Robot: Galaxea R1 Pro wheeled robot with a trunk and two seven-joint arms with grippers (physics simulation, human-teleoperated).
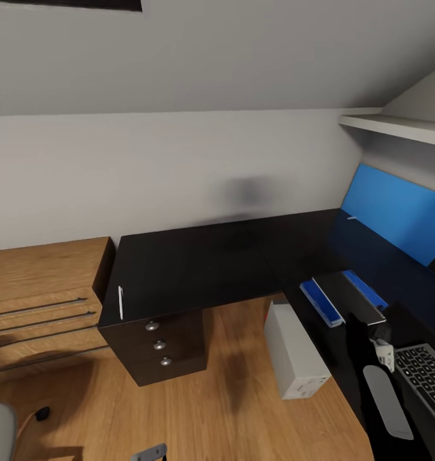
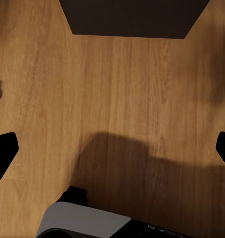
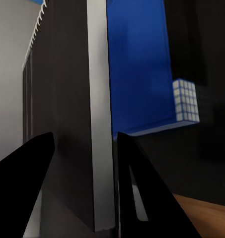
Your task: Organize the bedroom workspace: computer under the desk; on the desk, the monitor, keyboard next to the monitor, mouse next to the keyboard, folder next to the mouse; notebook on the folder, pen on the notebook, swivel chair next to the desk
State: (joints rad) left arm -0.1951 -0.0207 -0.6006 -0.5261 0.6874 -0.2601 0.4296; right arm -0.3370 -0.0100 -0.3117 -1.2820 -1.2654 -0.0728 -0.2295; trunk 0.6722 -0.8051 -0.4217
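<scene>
Head view: one pen, one keyboard, perhaps one notebook.

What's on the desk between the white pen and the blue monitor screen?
A dark slab and something blue. In the head view, mostly bare black desk top lies between the pen and the monitor.

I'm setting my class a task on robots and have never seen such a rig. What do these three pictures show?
These are simulator renders from a two-armed wheeled robot. Its head camera looks down on a black desk holding a white pen, a keyboard and a blue monitor. A white computer stands on the floor. Each wrist camera looks along its gripper's fingers. The left gripper is open above wooden floor. The right gripper straddles a dark slab; whether it grips is unclear.
</scene>
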